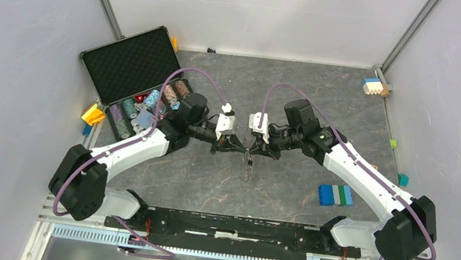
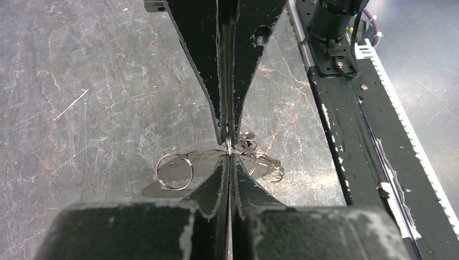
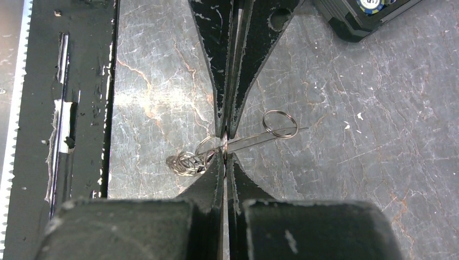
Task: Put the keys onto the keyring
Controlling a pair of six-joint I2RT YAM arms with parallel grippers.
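The keyring (image 1: 248, 167) is a thin wire ring, held off the table between the two arms at the middle. In the right wrist view the flat grey metal keys show edge-on as thin lines (image 3: 260, 139). A loose split ring (image 2: 175, 171) hangs through one end, and a bunch of wire rings (image 2: 268, 165) hangs at the other. My left gripper (image 2: 230, 157) and right gripper (image 3: 224, 156) meet tip to tip. Both are shut on the keyring. The keys are in view.
An open black case (image 1: 135, 72) with poker chips lies at the far left, with a yellow block (image 1: 92, 114) beside it. A blue, green and white block (image 1: 335, 194) sits at the right, and more blocks (image 1: 374, 87) lie at the far right corner. A black rail (image 1: 229, 226) runs along the near edge.
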